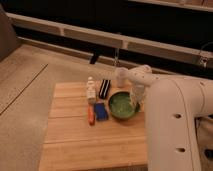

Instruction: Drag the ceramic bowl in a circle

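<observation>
The ceramic bowl [121,106], round, shallow and glossy green, sits on the wooden table [75,145] right of centre. My gripper [134,100] comes down from the white arm [175,125] onto the bowl's right rim and is shut on that rim. The wrist covers the bowl's right edge.
Left of the bowl lie a blue block [100,111] and an orange stick [91,115]. Behind them stand a small white bottle [90,89] and a black striped box [104,88]. A pale cup [120,76] stands just behind the bowl. The table's right edge is hidden by the arm.
</observation>
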`<state>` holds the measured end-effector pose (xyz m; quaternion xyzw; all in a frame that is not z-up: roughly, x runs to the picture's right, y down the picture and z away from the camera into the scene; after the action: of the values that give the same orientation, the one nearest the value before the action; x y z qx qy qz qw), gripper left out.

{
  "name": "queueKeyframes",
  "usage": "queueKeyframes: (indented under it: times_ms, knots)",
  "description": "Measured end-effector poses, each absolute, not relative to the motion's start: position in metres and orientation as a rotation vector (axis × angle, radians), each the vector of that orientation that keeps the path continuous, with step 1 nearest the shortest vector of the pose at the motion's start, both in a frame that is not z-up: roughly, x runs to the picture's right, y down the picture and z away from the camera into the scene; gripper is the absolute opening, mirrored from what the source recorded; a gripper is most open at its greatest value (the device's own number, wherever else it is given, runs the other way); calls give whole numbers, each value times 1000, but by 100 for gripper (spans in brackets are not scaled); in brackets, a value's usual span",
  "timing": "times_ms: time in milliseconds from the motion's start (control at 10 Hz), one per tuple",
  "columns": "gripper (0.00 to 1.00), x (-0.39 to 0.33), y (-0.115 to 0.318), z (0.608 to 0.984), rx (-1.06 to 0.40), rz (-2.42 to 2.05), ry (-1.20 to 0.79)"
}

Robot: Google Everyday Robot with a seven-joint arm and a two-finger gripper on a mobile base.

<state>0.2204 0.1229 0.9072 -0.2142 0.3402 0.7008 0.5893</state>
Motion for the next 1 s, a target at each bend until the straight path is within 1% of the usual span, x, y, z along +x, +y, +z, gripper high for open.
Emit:
queueKeyframes:
  times_ms: [200,500,700,1000]
  knots:
    - [0,238,123,910,-471,1659,826]
    - [0,256,92,932,-401,1666,837]
    - [0,244,62,954,-368,1621,814]
    - [0,208,46,972,-402,1582,763]
